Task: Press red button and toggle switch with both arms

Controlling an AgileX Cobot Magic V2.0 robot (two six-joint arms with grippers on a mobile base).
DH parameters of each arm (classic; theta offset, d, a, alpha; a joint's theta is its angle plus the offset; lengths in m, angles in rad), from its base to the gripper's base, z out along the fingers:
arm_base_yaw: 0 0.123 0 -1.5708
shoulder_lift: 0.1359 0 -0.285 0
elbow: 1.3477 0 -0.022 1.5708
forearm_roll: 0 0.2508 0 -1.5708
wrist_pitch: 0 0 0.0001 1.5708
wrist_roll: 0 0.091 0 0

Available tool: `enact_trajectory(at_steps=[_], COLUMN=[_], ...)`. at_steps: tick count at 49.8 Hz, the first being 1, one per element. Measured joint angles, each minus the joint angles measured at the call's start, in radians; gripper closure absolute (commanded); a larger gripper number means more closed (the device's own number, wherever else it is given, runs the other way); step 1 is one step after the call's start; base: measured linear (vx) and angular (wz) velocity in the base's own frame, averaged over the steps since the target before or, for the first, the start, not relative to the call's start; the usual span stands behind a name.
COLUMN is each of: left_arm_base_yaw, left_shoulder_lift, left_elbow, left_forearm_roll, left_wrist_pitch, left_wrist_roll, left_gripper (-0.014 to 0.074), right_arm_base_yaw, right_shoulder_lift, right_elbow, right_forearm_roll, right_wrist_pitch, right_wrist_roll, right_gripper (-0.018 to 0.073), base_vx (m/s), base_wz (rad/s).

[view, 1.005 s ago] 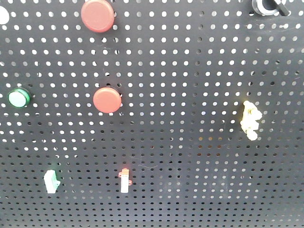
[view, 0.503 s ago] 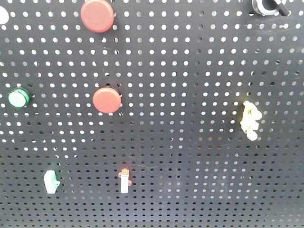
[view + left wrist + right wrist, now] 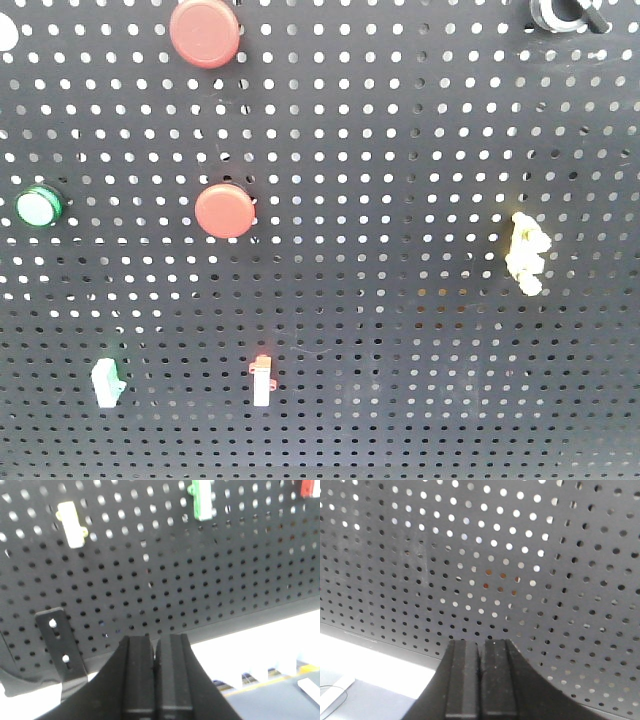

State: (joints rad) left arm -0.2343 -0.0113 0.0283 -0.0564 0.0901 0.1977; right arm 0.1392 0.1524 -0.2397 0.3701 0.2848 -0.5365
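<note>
Both your end effectors are pressed together on nothing: the left end effector [image 3: 156, 652] sits low by the pegboard's [image 3: 420, 120] bottom edge, the right end effector [image 3: 481, 655] likewise. Farther up, the red button [image 3: 205, 32] sits at the top edge, left of centre, with a smaller red button [image 3: 224, 211] below it; you risk pressing that one instead. The red-tipped switch [image 3: 262, 378] near the bottom is small, so a closed tip may slide off it.

Both grippers are clamped together, nothing between the fingers: left gripper [image 3: 155, 652] and right gripper [image 3: 480, 655] each sit bottom center of their wrist views.
</note>
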Motion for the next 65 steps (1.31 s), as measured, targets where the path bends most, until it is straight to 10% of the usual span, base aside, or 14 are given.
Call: enact_trajectory(at_steps=[41, 56, 65], left_arm_base_yaw=[0.0, 0.0, 0.0], left_shoulder_lift=[0.0, 0.0, 0.0], left_elbow=[0.0, 0.0, 0.0], left_forearm_roll=[-0.002, -0.002, -0.002], left_wrist_pitch=[0.005, 0.005, 0.005], left_wrist_roll=[0.0, 0.0, 0.0], left_gripper=[0.0594, 0.0594, 0.0594], right_arm_base_yaw=[0.0, -0.001, -0.055], right_shoulder_lift=[0.0, -0.021, -0.141], right_elbow=[0.018, 0.232, 0.27], right_forearm_roll=[-0.025, -0.456, -0.483], right_wrist_pitch=[-0.01, -0.083, -0.083], right_wrist_roll=[0.01, 0.627, 0.693], right_gripper=[0.0562, 0.0562, 0.0562], base_vx=[0.0, 0.0, 0.0], base_wz=[0.0, 0.0, 0.0])
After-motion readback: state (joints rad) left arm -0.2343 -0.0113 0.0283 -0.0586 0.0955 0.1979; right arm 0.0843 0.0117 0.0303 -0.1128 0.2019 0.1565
